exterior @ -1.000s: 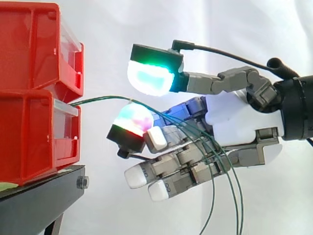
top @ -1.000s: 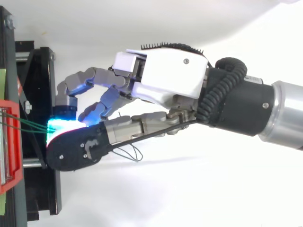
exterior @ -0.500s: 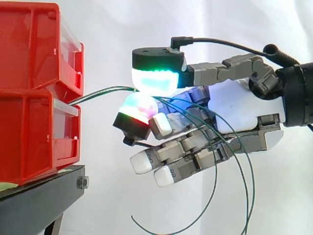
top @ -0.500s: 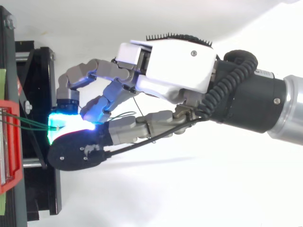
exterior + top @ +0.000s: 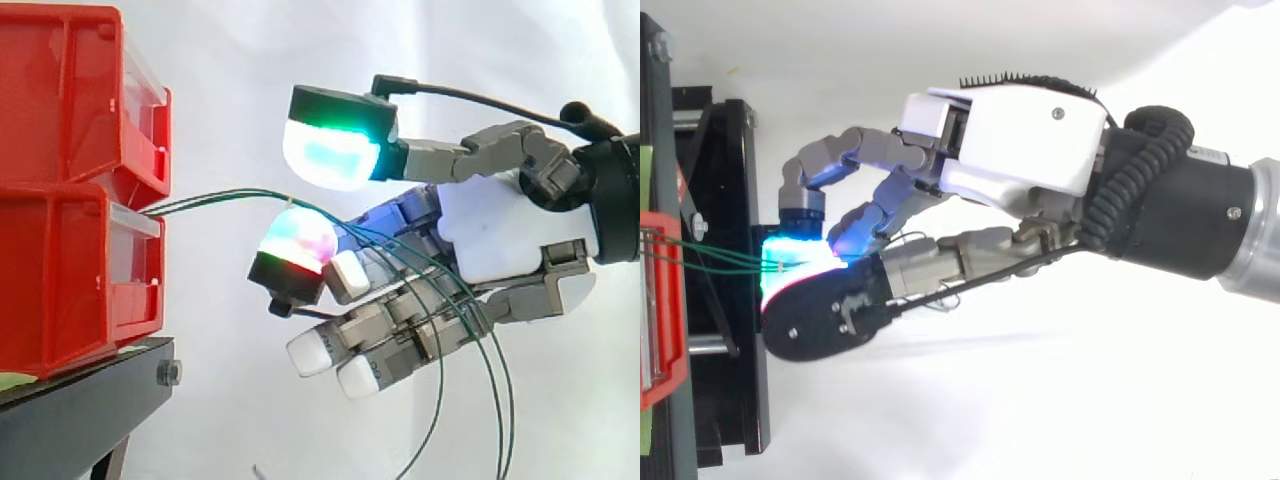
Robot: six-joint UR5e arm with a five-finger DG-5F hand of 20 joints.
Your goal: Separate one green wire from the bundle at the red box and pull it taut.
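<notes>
I see thin, glossy green wires leaving the gap between two stacked red plastic bins on a black stand; they arch right in a shallow curve and cross the top of the rounded, red-green lower pad; from there they drape loosely over the blocky grey fingers and hang down; the hand's rectangular, green-white upper pad sits above the wires, apart from them; the fingers are parted, clamping nothing.
</notes>
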